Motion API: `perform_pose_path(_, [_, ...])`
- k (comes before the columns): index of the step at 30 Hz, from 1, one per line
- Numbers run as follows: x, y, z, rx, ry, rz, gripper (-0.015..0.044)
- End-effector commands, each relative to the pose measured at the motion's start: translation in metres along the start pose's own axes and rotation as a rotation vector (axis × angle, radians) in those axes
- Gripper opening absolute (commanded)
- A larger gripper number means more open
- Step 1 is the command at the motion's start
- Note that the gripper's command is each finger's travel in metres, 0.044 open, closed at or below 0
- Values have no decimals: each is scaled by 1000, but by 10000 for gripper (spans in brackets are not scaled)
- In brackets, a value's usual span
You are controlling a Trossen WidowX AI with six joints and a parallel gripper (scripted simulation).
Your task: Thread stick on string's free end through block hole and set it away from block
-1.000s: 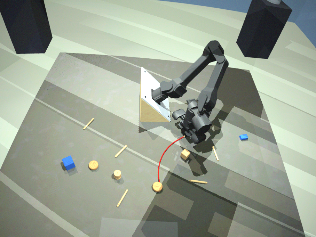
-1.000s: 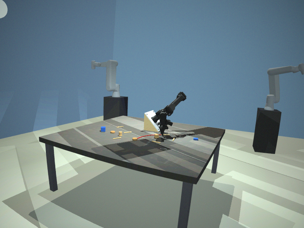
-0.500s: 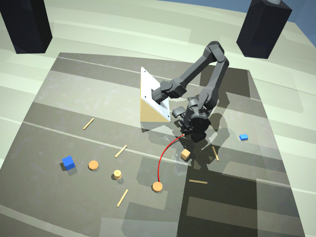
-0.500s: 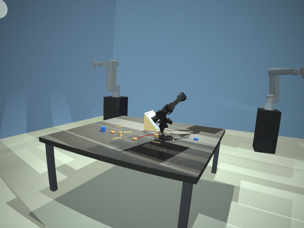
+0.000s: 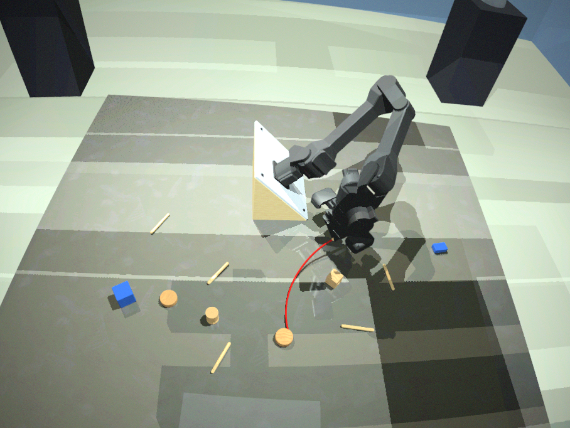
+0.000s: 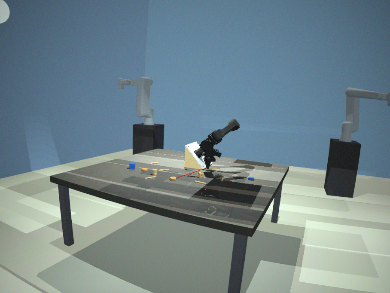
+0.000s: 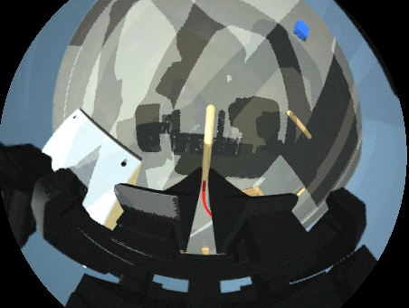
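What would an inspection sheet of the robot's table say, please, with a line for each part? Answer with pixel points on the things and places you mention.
surface: dark grey tabletop (image 5: 115,184) (image 6: 141,186), patched with light and shadow
job's things: thin pale wooden stick (image 7: 209,127) in the gripper; thin red string (image 5: 290,287) (image 6: 190,174) (image 7: 205,206) running to a round wooden button (image 5: 284,337) (image 6: 172,178); small pale wooden block (image 5: 334,278) (image 6: 200,174), not threaded
clutter: loose pale wooden sticks, blue cube (image 5: 123,294) (image 6: 132,166), flat blue block (image 5: 439,247) (image 6: 251,178) (image 7: 301,30), second round wooden disc (image 5: 168,298) (image 6: 144,169), small wooden cylinder (image 5: 211,315) (image 6: 154,172)
grippers: one black gripper (image 5: 334,237) (image 6: 207,167) (image 7: 204,171), shut on the string's stick
cables: nothing seen
surroundings: two grey arms on dark pedestals, blue walls, pale floor
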State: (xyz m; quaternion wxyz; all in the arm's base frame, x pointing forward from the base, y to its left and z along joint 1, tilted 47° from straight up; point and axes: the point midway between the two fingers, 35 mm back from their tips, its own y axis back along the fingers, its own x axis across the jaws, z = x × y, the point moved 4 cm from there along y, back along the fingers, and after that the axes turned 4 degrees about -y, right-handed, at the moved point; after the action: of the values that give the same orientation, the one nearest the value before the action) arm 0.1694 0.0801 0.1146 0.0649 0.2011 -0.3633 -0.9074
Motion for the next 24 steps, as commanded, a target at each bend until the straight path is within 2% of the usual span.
perform_pose_path(1, [-2,6,1,-3,6,-8,0])
perform_pose_path(17, [-1,27,3,-9,6,-11,0])
perform_pose_path(24, [1,23,2,-7,-1,-3,0])
